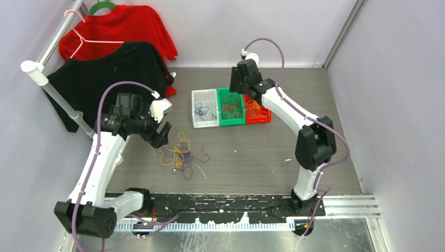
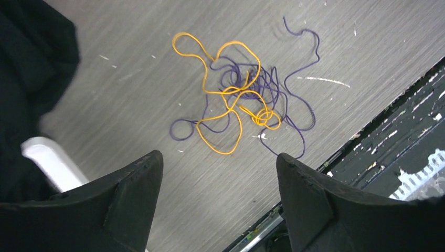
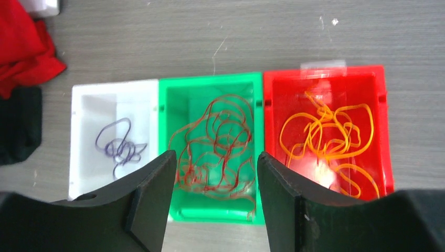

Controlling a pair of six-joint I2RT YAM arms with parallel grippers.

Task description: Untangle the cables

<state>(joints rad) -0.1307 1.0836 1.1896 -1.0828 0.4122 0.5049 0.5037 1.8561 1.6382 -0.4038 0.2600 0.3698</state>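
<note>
Grey wood-grain table (image 1: 252, 152), pale lilac walls (image 1: 220, 26), tangled cables (image 1: 180, 153) lying loose

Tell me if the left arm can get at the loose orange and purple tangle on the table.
Likely yes: the left arm hovers beside the tangle, jaws open, nothing lying between them.

A matt, grey, wood-grained finish is noted on the table (image 2: 131, 89) beneath the left gripper (image 2: 218, 154), whose fingers (image 2: 131, 199) are seen to be matt black plastic. Below the right gripper (image 3: 215, 153), the white bin (image 3: 86, 105), green bin (image 3: 173, 105) and red bin (image 3: 380, 105) are recorded as smooth, glossy plastic. The cables (image 2: 231, 100) ahead of the left gripper are found smooth-sheathed, and soft black cloth (image 2: 31, 63) is observed beside it.
</note>
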